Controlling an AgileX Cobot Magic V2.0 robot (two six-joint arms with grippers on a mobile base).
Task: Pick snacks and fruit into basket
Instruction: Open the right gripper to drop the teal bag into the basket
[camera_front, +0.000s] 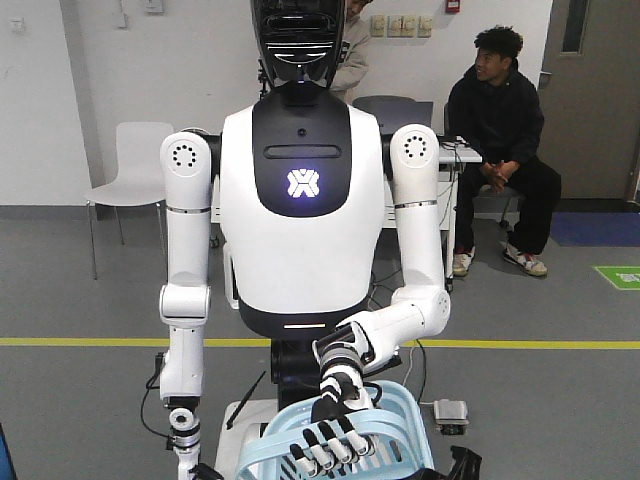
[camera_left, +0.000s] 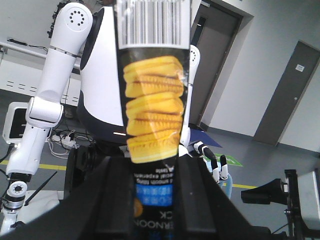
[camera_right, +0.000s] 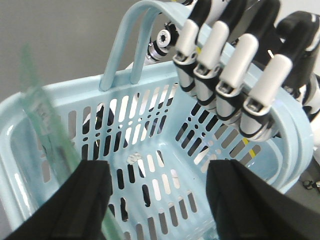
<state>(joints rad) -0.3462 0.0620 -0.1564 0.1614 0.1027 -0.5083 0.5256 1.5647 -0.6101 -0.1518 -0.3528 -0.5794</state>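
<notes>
The light-blue latticed basket (camera_right: 150, 170) hangs right under my right gripper (camera_right: 162, 175), which is open with nothing between its fingers. A humanoid robot's black-and-white hand (camera_right: 225, 65) hooks over the basket's far rim. The snacks, a blurred mint-green pouch (camera_right: 42, 125), are above the basket, close to the camera, beside my left finger. My left gripper (camera_left: 152, 170) is shut on a tall black pack (camera_left: 152, 75) printed with yellow sandwich biscuits and a barcode, held upright. The fruit is out of view. The front view shows the basket (camera_front: 400, 420) at the bottom edge.
The white humanoid robot (camera_front: 300, 180) stands directly ahead, holding the basket in its hand (camera_front: 325, 445). A seated person in black (camera_front: 500, 130), a white chair (camera_front: 135, 160) and a table are behind it. Grey doors (camera_left: 292, 95) show in the left wrist view.
</notes>
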